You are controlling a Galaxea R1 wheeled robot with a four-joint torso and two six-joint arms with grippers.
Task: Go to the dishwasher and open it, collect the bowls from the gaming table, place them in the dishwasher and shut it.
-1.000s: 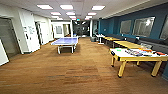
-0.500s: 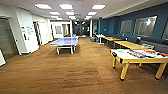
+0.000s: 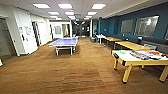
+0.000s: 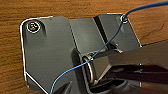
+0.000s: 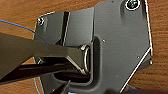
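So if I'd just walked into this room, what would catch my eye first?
Probably the blue table-tennis table, standing alone mid-room on the brown wood-patterned floor. Next, the yellow-legged table with a pale top close by on the right, with a small bright-green thing and a pile of colourful flat items on it. Behind it, a row of yellow tables runs along the teal wall.
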